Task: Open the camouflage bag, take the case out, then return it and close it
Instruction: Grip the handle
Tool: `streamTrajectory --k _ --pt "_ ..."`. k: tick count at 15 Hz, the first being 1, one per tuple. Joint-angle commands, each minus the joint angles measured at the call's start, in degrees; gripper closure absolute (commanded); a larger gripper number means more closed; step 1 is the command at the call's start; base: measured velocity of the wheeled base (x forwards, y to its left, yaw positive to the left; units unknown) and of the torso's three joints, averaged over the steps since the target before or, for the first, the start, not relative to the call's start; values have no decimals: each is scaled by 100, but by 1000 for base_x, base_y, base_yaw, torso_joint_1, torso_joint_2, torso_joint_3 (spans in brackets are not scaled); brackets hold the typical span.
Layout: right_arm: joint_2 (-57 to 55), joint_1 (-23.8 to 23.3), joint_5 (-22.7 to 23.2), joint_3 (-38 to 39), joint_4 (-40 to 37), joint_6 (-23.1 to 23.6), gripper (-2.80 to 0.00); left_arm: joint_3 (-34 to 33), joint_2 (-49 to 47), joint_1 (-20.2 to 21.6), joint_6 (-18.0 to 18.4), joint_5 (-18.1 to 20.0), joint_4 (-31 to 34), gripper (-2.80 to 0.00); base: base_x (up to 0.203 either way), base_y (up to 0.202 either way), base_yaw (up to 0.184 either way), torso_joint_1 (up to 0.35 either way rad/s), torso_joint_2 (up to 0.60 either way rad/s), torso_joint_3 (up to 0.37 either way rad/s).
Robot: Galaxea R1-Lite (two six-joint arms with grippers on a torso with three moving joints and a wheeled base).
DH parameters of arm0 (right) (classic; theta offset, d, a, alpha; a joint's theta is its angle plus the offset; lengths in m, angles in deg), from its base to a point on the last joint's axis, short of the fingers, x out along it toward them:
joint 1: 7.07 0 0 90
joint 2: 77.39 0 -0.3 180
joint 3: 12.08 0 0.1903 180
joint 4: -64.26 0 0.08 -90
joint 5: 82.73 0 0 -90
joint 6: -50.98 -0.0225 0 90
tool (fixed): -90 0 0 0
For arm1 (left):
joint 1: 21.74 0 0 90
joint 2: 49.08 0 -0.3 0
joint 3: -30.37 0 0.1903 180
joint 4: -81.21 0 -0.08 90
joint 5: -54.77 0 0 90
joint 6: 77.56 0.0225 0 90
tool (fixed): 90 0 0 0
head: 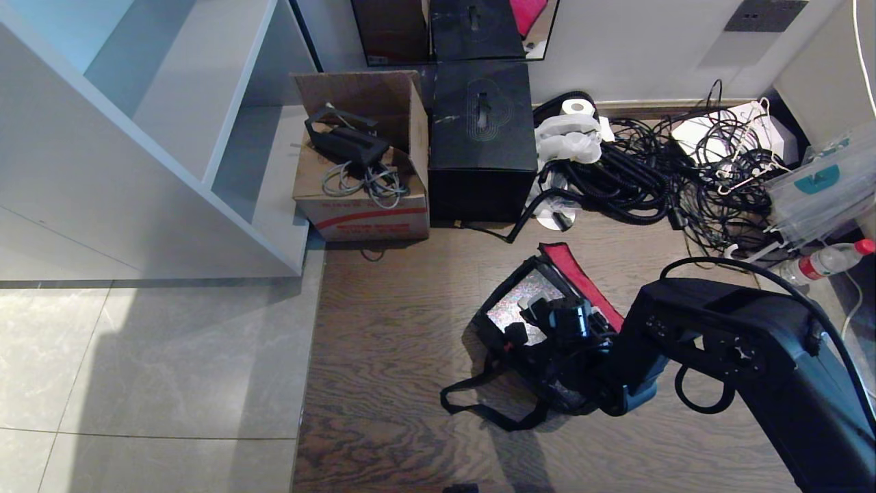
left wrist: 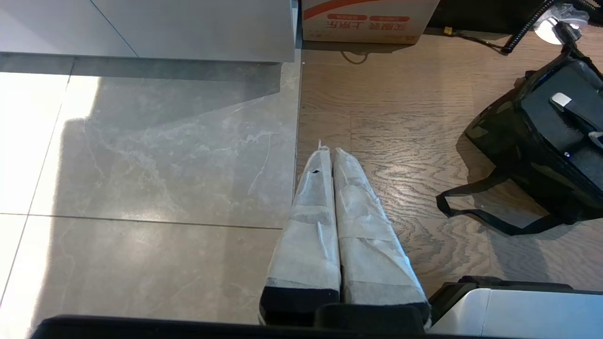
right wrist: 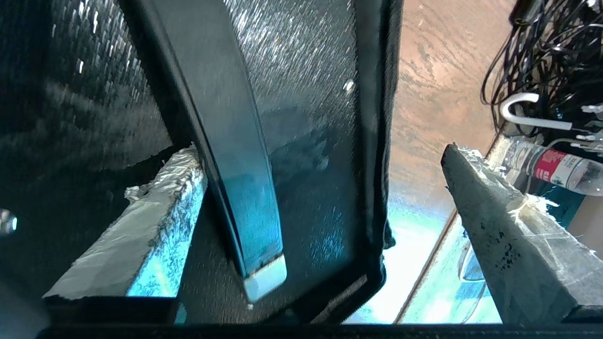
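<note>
The right end effector [head: 558, 322] reaches down into the open camouflage bag [head: 547, 329], a soft boxy bag with black sides lying on the brown wood-grain floor [head: 397, 329], its red-lined lid [head: 582, 277] flipped back toward the tangle of black cables [head: 650, 178]. Its tape-wrapped fingers [right wrist: 509, 235] stand wide apart and grip nothing. The right wrist view shows what the head view hides: one finger sits on the speckled glittery black hard case [right wrist: 306, 117] just beside its black handle [right wrist: 226, 141] with a silver end, the other hangs outside the bag's edge over the floor. The head view shows the case lying flat inside the bag, its glittery face uncovered on the side away from the arm, and the bag's black strap [head: 479, 404] trailing on the floor. The left end effector [left wrist: 330, 155], seen only in its own wrist view, has its white-wrapped fingers pressed together above the seam between grey tile and wood, well apart from the bag. Behind the bag stand a tall black cube box [head: 482, 137] and an open brown cardboard box [head: 363, 164] holding a black device and coiled cords.
</note>
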Motion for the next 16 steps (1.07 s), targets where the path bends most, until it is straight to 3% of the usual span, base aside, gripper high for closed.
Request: streamTrajectory --k 1,5,16 --pt "20 -150 -53 -188 34 40 -280 0 9 1 -2 -2 2 0 0 0 0 0 0 0" --pt "344 -702 -211 -371 60 766 -280 0 6 1 -2 -2 2 0 0 0 0 0 0 0" --pt "-57 -895 -448 -494 183 845 -280 0 0 1 -2 -2 2 0 0 0 0 0 0 0"
